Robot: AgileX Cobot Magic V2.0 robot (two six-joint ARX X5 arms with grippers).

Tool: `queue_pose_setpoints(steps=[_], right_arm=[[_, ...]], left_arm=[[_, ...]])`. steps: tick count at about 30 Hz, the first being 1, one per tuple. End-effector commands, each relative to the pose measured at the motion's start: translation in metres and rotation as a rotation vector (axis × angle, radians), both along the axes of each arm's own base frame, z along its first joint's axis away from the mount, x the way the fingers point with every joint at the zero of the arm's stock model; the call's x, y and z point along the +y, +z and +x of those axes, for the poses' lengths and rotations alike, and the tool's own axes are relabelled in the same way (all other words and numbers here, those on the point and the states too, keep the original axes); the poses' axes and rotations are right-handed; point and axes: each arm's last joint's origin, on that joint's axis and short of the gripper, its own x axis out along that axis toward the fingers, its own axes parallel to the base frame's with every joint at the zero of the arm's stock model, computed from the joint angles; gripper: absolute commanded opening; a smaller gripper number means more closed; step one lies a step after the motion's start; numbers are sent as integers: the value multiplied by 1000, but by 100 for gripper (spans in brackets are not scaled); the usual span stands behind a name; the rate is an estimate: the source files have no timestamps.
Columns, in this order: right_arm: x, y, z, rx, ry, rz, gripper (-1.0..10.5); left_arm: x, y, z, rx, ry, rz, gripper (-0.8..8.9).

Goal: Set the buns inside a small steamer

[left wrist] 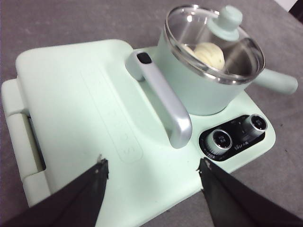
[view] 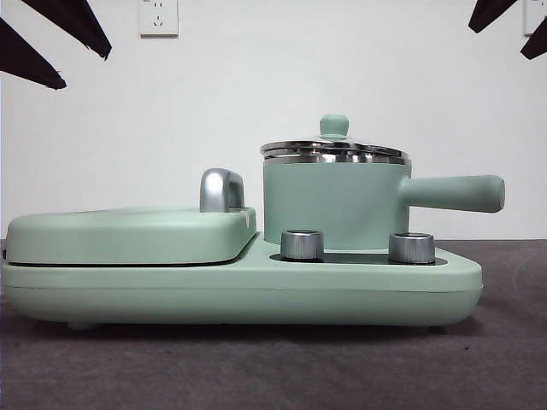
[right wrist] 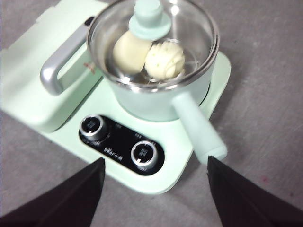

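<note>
The small steamer [view: 332,203] is a mint-green pot with a steel rim, a long side handle [view: 453,193] and a glass lid with a green knob [view: 333,125]. It stands on the right side of a mint-green cooker base [view: 256,290]. In the right wrist view, both buns lie inside the steamer [right wrist: 156,101] under the closed lid: a smooth block [right wrist: 130,51] and a ridged swirled dome [right wrist: 164,60]. The left wrist view shows the dome [left wrist: 210,54] through the lid. My left gripper [left wrist: 151,172] and my right gripper [right wrist: 156,172] are open, empty and held above the cooker.
A flat mint-green griddle lid [view: 128,235] with a chrome handle [view: 220,190] covers the cooker's left side. Two steel knobs [view: 302,244] [view: 411,248] sit at the front right. The cooker rests on a grey table [view: 256,367]. Black arm tips [view: 51,38] [view: 513,26] show at the top corners.
</note>
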Motion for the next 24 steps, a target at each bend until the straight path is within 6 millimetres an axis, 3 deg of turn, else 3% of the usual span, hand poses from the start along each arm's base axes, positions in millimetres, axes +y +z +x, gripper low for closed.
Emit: queue_pose_setpoints(steps=[1,2,3,21,24], right_arm=[[1,3,-1,-13,4,15,242],[0,3,-1,-16,5,18,138],[0,4,-1,-19,8,18,-13],[1,6,-3,-17,50,58,16],[1,6,-3,-17,50,58,16]], left_arm=[[-1,4,0,-15,-9,-3,201],[-1,3,-1,-12,-10,-1,69],[-1,3,-1,-10,-10,0,24],[0,3,-2,-5,-12,5,7],[7,2,-6,-69,-32,69,7]])
